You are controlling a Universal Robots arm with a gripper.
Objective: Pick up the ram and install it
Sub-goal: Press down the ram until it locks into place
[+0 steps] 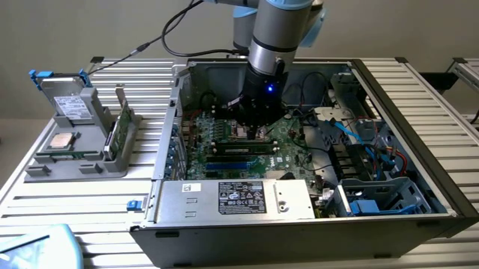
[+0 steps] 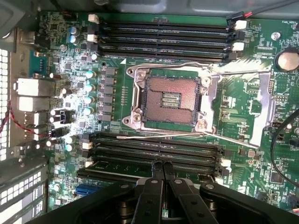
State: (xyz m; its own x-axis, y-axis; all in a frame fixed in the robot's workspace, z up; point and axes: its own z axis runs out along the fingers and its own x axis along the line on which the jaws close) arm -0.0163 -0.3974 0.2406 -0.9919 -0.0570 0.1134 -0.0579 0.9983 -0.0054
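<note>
Above one seated ram [image 1: 241, 149], one closed end effector [image 2: 163, 169] hovers.

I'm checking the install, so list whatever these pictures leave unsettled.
- Whether the ram is fully seated: in the wrist view the shut gripper covers its middle, and the end latches are too small to judge.
- Ram label: too small in the exterior view.
- Near edge of the motherboard: hidden by the power supply in the exterior view.
</note>
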